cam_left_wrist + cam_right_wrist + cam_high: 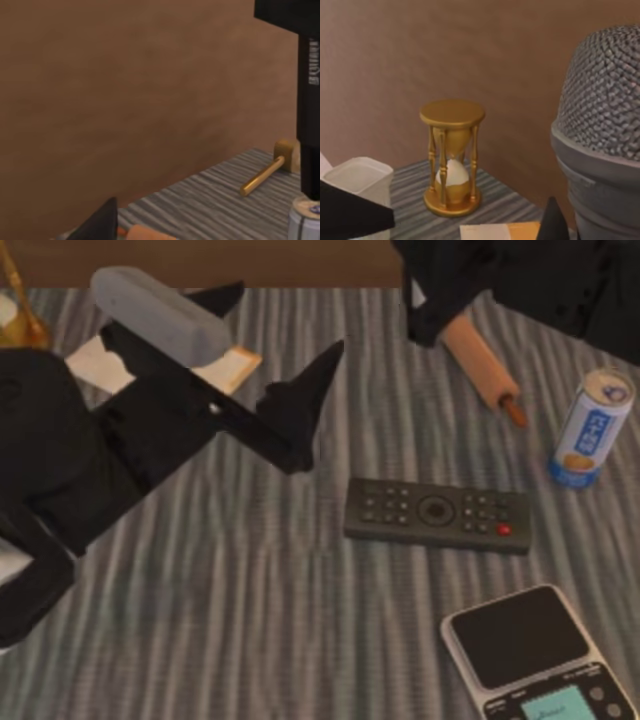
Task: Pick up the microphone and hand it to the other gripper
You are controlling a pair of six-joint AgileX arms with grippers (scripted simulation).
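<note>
The microphone (pixel 605 100) shows only in the right wrist view, very close. Its grey mesh head and grey collar stand upright just outside one pointed finger (pixel 552 220) of my right gripper (pixel 472 220). That gripper is open, and only table and a card show between its fingers. In the top view the microphone is hidden. My right arm (pixel 520 280) reaches in from the back right, its gripper unseen there. My left gripper (pixel 283 320) hangs raised over the back left, open and empty. One of its fingers (pixel 102 220) shows in the left wrist view.
A black remote (pixel 437 513) lies mid-table, a rolling pin (pixel 480 360) and a can (pixel 592 430) at the back right, a scale (pixel 535 650) at the front right. A gold hourglass (pixel 452 157) and a white box (pixel 355 180) stand at the back left.
</note>
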